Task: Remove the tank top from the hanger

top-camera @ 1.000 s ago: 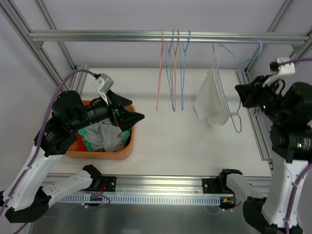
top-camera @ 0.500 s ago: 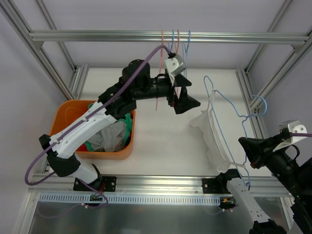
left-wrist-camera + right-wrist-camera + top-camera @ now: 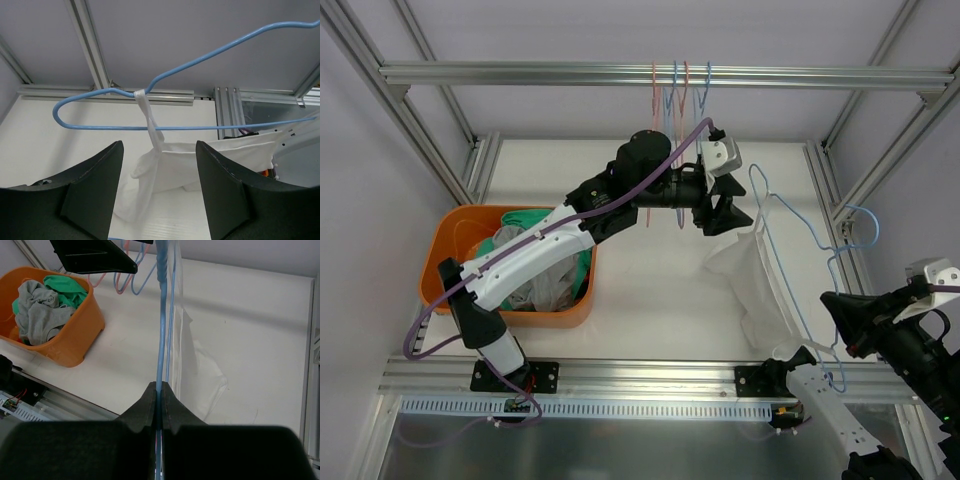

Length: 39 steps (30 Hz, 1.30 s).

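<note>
A white tank top (image 3: 752,285) hangs by a strap from a blue wire hanger (image 3: 790,225), its body hanging above the white table. My right gripper (image 3: 838,318) is shut on the hanger's wire (image 3: 160,335) and holds it off the rail at the right. My left gripper (image 3: 728,215) is open, reached across to the hanger's left end, just short of the strap (image 3: 148,117) and the cloth (image 3: 200,165). In the right wrist view the tank top (image 3: 200,365) trails beside the wire.
An orange bin (image 3: 460,305) of crumpled clothes stands at the left; it also shows in the right wrist view (image 3: 60,335). Pink and blue empty hangers (image 3: 675,140) hang from the metal rail (image 3: 520,73) at the back. Frame posts run along both sides.
My left arm has swung from the bin across to the hanger's left end. My right gripper has pulled the hanger off the rail and down toward the front right.
</note>
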### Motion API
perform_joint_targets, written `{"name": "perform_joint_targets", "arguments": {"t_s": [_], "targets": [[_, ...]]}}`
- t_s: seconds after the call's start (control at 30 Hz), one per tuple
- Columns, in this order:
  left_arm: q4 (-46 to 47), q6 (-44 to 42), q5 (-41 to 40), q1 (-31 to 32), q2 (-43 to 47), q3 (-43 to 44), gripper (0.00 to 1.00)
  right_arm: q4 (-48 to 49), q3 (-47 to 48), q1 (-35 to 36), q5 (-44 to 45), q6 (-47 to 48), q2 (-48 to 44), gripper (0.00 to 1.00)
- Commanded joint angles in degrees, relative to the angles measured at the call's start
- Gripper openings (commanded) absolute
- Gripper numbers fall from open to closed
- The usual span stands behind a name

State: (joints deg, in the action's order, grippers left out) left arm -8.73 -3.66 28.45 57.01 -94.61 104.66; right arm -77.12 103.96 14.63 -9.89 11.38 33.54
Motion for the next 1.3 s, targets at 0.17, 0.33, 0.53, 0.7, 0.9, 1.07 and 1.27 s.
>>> {"name": "perform_joint_targets", "arguments": {"t_s": [0.17, 0.33, 0.53, 0.7, 0.9, 1.07, 1.27], "targets": [[7.50, -0.56, 0.73, 0.12, -2.42, 2.30, 0.63, 1.97, 2.39, 0.48, -5.04, 0.22, 1.71, 0.00], [8.38, -0.82, 0.73, 0.12, -2.95, 2.48, 0.47, 2.41, 2.82, 0.48, -6.63, 0.14, 1.79, 0.00], [8.47, -0.91, 0.73, 0.12, -2.95, 1.60, 0.25, 3.03, 3.00, 0.40, -8.30, 0.05, 1.27, 0.00], [8.47, 0.14, 0.91, 0.12, -2.78, 0.98, 0.02, 3.03, 2.65, 0.48, -7.78, 0.31, 1.09, 0.00], [8.47, 1.02, 0.64, 0.12, 0.30, -2.61, 0.00, 3.03, 0.10, 0.66, -2.51, 0.75, 0.91, 0.00], [8.47, 0.94, 1.61, 0.12, 2.32, -4.82, 0.08, 3.47, -0.60, 0.75, -3.55, 0.93, 1.44, 0.00], [8.47, 1.20, 0.65, 0.12, 2.41, -5.08, 0.00, 4.00, -0.43, 0.66, -4.79, 0.58, 1.27, 0.00]]}}
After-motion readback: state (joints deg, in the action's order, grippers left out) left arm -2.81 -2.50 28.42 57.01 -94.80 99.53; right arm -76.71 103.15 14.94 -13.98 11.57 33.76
